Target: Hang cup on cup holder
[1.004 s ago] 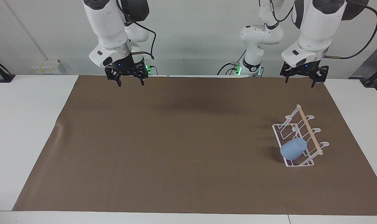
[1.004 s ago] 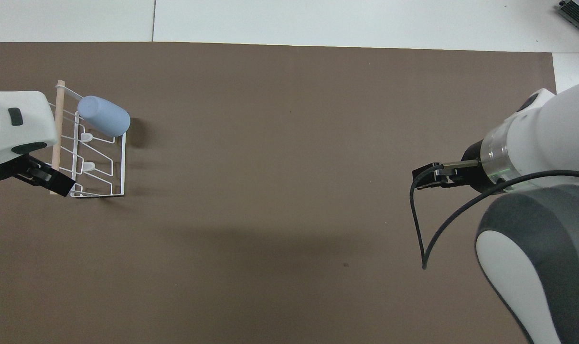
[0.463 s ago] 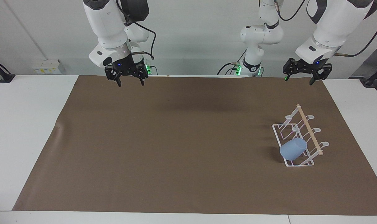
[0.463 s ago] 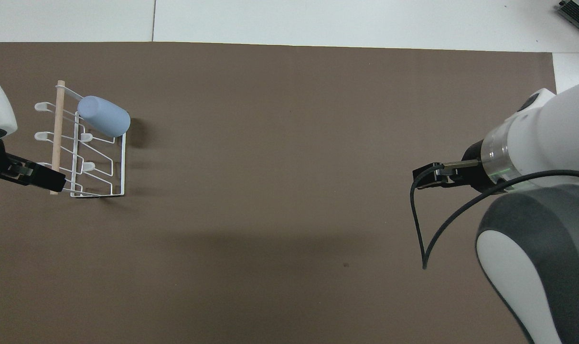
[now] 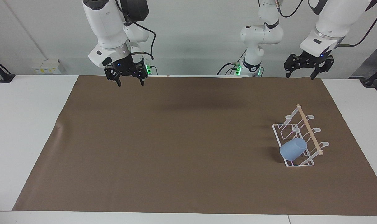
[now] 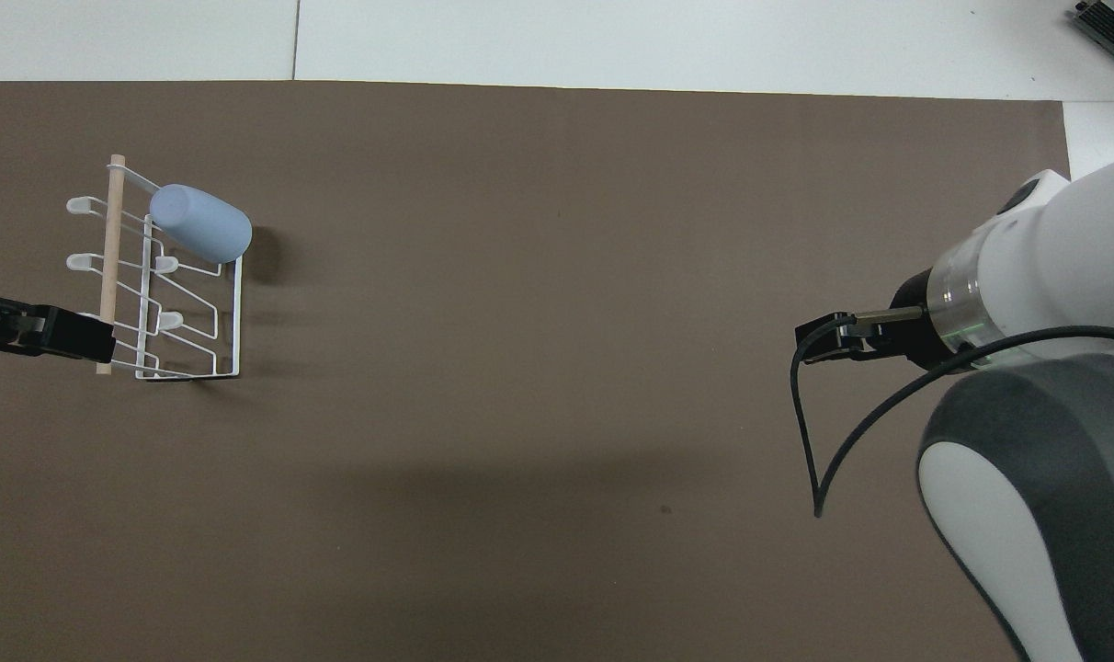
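Observation:
The light-blue cup (image 5: 292, 149) hangs mouth down and tilted on a prong of the white wire cup holder (image 5: 309, 128), at the end of the rack farthest from the robots. Both also show in the overhead view: the cup (image 6: 200, 223) and the cup holder (image 6: 238, 313). The rack stands toward the left arm's end of the table. My left gripper (image 5: 300, 77) is open and empty, raised over the mat's edge at the robots' end, apart from the rack. My right gripper (image 5: 131, 84) is open and empty, waiting in the air over the mat's edge at its own end.
A brown mat (image 5: 176, 140) covers most of the white table (image 5: 26, 124). In the overhead view the right arm's body (image 6: 1035, 441) and its black cable (image 6: 801, 432) cover part of the mat at that end.
My left gripper has hardly changed its place. The cup, the rack and my right gripper have not moved.

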